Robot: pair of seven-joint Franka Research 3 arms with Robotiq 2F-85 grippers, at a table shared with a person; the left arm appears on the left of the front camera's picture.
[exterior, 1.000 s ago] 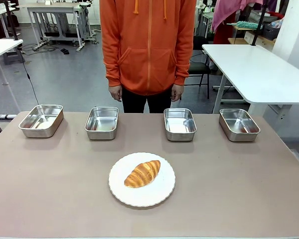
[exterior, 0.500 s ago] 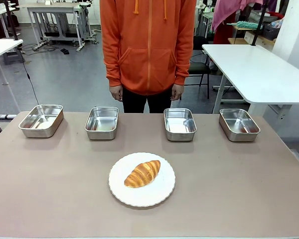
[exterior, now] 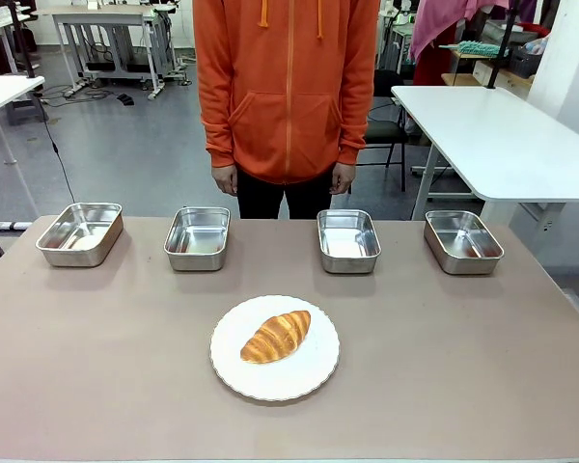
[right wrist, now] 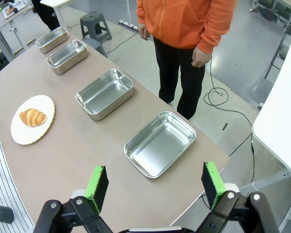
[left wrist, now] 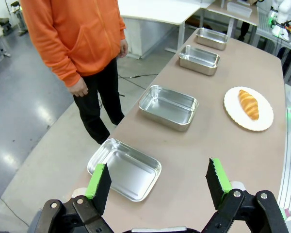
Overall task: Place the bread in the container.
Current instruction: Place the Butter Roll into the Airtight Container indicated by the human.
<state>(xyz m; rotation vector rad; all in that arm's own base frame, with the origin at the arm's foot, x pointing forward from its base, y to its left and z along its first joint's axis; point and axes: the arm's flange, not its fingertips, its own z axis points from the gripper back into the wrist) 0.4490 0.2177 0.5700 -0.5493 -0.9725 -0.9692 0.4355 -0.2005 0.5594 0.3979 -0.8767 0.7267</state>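
Nothing is seen to have changed since the earlier frames. The bread (exterior: 276,336) is left lying on the plate (exterior: 314,374) at mid-table (exterior: 463,386), well apart from the four trays (exterior: 195,260) lined along the far edge. The left gripper (left wrist: 158,177) and right gripper (right wrist: 154,179) are held spread wide, with nothing gripped.

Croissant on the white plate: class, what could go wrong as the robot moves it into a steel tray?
1. The four steel trays look alike, so the croissant may land in the wrong one.
2. It lies loose on the plate; an off-centre grip might slide it or the plate.
3. The person's hand hangs behind the middle trays; a far reach could come close to it.
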